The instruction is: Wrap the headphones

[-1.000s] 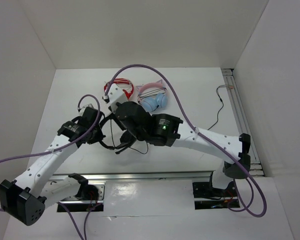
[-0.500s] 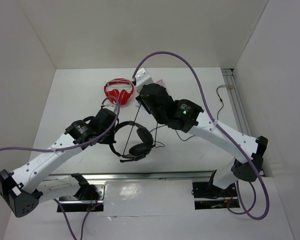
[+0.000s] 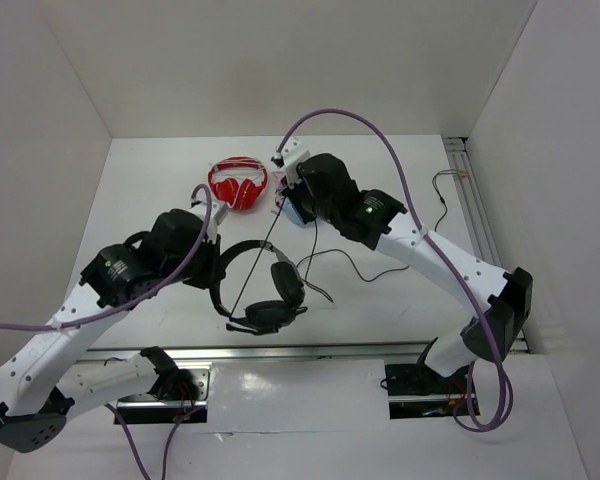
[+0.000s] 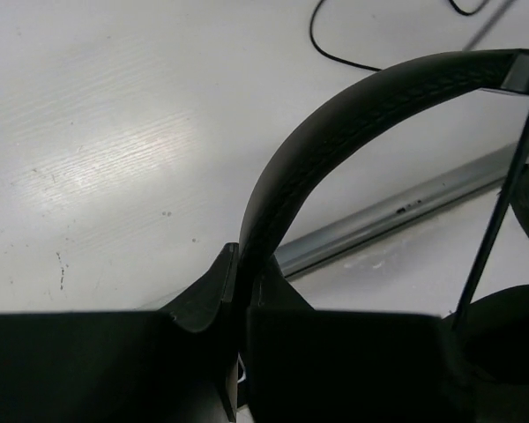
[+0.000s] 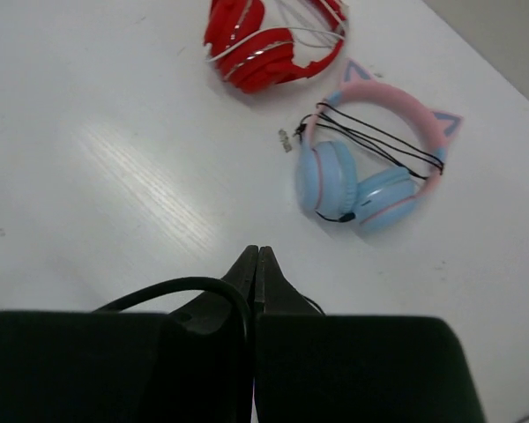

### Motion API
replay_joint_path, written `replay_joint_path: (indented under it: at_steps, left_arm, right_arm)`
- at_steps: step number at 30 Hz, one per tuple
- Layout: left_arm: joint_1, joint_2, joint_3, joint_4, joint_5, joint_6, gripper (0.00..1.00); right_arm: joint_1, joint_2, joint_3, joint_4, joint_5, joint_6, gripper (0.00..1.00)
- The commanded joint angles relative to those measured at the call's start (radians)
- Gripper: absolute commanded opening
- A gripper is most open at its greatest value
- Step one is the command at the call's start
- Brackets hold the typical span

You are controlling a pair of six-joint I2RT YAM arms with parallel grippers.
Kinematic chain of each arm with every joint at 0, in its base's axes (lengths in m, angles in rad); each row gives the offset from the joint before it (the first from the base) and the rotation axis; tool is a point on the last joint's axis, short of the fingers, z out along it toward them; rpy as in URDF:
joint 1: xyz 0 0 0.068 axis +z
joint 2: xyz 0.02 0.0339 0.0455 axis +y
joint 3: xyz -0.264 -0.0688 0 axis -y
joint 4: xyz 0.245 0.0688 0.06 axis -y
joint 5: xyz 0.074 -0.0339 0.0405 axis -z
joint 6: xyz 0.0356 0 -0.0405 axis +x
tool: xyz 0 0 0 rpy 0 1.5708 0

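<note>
The black headphones hang just above the table's middle, with my left gripper shut on their padded headband. In the left wrist view the band runs straight into the pinched jaws of that gripper, and an earcup shows at the lower right. My right gripper is farther back, shut on the thin black cable, which stretches taut across the headband's opening. In the right wrist view the cable curves in from the left into the closed right gripper. More cable lies loose on the table.
Red-and-white headphones lie at the back. Light-blue and pink cat-ear headphones lie beside them, mostly hidden under my right arm in the top view. A thin wire runs by the right rail. White walls close in three sides.
My right gripper has swung from over the black headphones toward the back of the table, drawing the cable taut. My left arm has risen with the headband.
</note>
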Motion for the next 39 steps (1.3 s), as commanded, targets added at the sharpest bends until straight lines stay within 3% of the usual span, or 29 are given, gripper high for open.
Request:
replay_joint_path:
  at_steps: [1,8,9,12,15,17,19,22,32,37,39]
  left_arm:
    - [-0.007,-0.039,0.105,-0.037,0.119,0.058,0.0]
    - [-0.007,0.002,0.392,-0.126,-0.001,-0.025,0.0]
    - [-0.007,0.022,0.445,-0.138,-0.015,-0.048,0.0]
    - [-0.007,0.056,0.511,-0.167,-0.058,-0.096,0.0]
    - [-0.007,0.12,0.597,-0.239,-0.111,-0.122,0.0]
    - [-0.007,0.145,0.648,-0.287,-0.134,-0.131,0.0]
    - [-0.007,0.157,0.677,-0.308,-0.179,-0.142,0.0]
    - [-0.007,0.17,0.754,-0.356,-0.286,-0.189,0.0]
    - [0.099,0.344,1.012,-0.356,-0.374,-0.257,0.0]
    - [0.231,0.463,1.055,-0.325,-0.383,-0.194,0.0]
    - [0.341,0.503,1.043,-0.298,-0.355,-0.144,0.0]
  right_arm:
    - [-0.007,-0.023,-0.061,0.172,-0.162,0.006,0.0]
    - [-0.007,-0.042,-0.409,0.544,-0.401,0.161,0.0]
    - [0.005,-0.042,-0.49,0.704,-0.503,0.219,0.0]
    - [0.038,0.007,-0.575,1.001,-0.586,0.324,0.04]
    - [0.067,0.14,-0.571,1.146,-0.62,0.391,0.04]
    - [0.078,0.214,-0.517,1.166,-0.633,0.411,0.04]
    - [0.087,0.309,-0.493,1.201,-0.643,0.445,0.16]
    - [0.11,0.417,-0.492,1.329,-0.705,0.513,0.2]
    - [0.177,0.621,-0.592,1.588,-0.719,0.611,0.2]
    - [0.196,0.578,-0.719,1.568,-0.639,0.6,0.0]
    - [0.223,0.489,-0.771,1.504,-0.527,0.579,0.0]
